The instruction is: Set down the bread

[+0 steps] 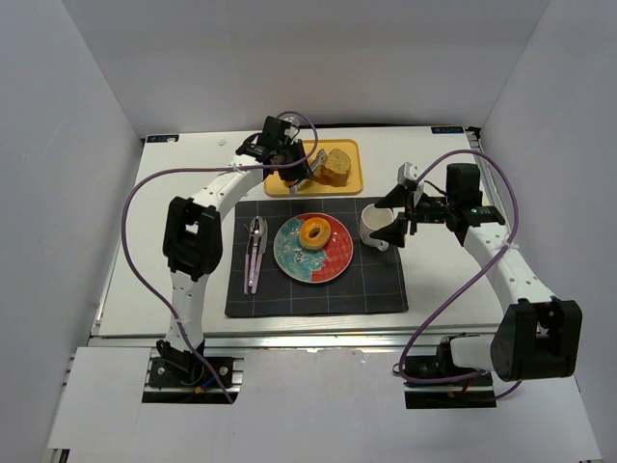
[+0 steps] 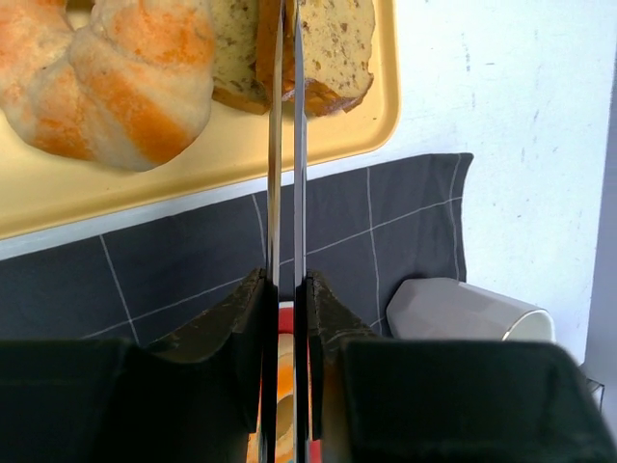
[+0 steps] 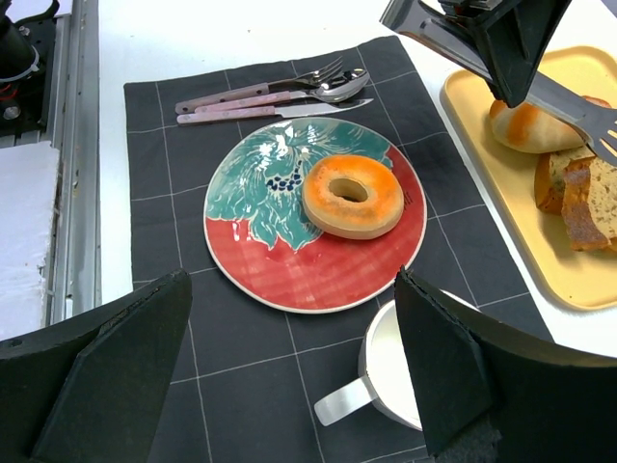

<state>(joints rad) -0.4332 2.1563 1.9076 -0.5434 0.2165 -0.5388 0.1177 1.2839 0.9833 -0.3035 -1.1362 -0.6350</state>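
Note:
Sliced bread [image 1: 336, 166] and a bread roll [image 2: 106, 77] lie on a yellow tray [image 1: 352, 183] at the back. My left gripper [image 1: 289, 159] is shut on metal tongs [image 2: 286, 174]. Their two blades are nearly together and their tips reach the slices [image 2: 333, 48]; I cannot tell if a slice is pinched. A bagel [image 1: 314, 233] lies on the red and teal plate [image 1: 333, 265]. My right gripper [image 1: 400, 217] is open and empty above a white mug [image 1: 375, 228]. In the right wrist view the tongs [image 3: 569, 101] hang over the roll [image 3: 525, 130].
A dark checked placemat [image 1: 318, 294] holds the plate, the mug and cutlery [image 1: 254, 251] to the plate's left. White walls enclose the table on three sides.

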